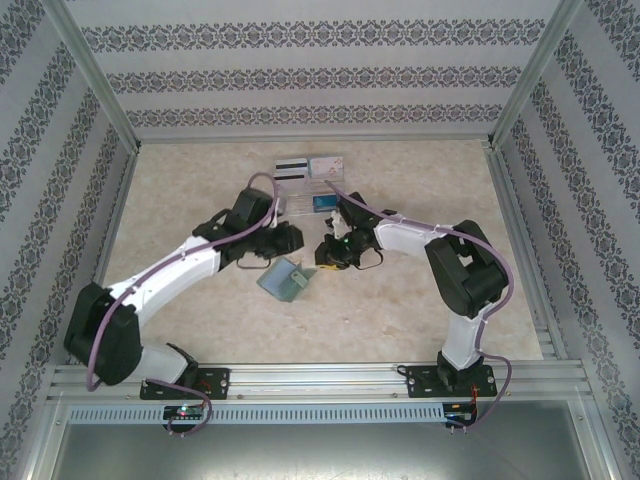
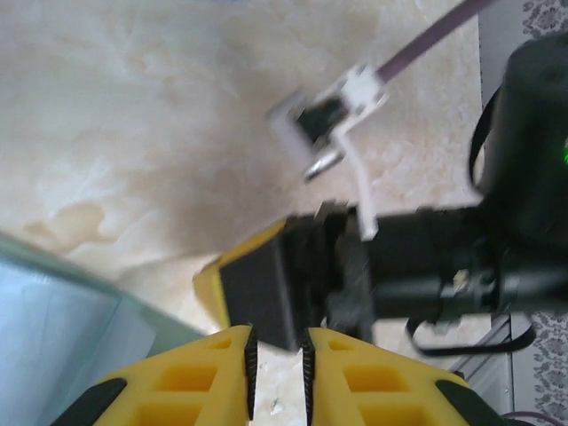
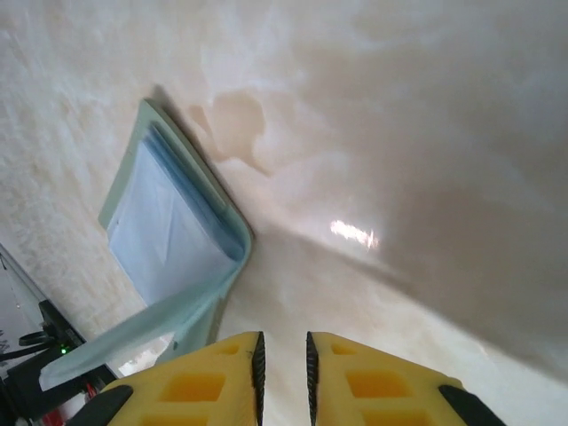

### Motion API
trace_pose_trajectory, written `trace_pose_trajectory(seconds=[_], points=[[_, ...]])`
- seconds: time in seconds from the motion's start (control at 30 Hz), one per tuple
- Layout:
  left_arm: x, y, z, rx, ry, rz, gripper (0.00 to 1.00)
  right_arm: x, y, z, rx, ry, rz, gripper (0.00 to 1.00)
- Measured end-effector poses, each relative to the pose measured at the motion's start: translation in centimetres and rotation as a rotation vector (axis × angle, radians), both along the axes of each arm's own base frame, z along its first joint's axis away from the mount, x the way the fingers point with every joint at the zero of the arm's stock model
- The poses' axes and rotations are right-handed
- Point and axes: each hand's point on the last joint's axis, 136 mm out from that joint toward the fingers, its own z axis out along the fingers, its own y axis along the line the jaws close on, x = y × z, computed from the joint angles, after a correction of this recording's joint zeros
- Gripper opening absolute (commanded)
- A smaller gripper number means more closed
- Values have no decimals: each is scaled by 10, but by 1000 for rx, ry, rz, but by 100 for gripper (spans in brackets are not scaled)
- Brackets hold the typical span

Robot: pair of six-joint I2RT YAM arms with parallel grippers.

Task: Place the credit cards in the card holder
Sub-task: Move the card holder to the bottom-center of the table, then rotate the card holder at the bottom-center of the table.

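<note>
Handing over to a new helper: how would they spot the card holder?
On the marbled table, look between the left gripper and right gripper, slightly toward the near edge. The card holder lies open there: a sage-green wallet, unlike the flat cards at the back.

Overhead and near right-wrist cameras share the card holder (image 1: 287,280).

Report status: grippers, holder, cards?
Left gripper and right gripper slightly open, empty. Holder open on table, near side of both. Cards at back. Nothing blocking.
</note>
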Motion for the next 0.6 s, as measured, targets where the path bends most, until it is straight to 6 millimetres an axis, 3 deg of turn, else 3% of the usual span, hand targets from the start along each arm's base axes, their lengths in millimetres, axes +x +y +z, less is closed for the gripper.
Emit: trace_pose_trajectory(seconds=[0.17, 0.23, 0.3, 0.4, 0.5, 0.6], points=[[-32, 23, -72, 91, 186, 60, 17, 7, -3, -7, -3, 17, 5, 24], [-36, 30, -80, 114, 202, 84, 15, 8, -7, -8, -5, 25, 1, 26], [-34, 36, -75, 126, 179, 112, 14, 11, -12, -7, -8, 26, -2, 26], [-28, 44, -49, 118, 90, 157, 13, 21, -19, 0, -9, 15, -4, 28], [-27, 50, -28, 94, 21, 185, 13, 44, -15, 17, 6, -18, 12, 31], [-31, 57, -34, 103, 32, 209, 12, 73, 2, 32, 23, -80, 58, 34]])
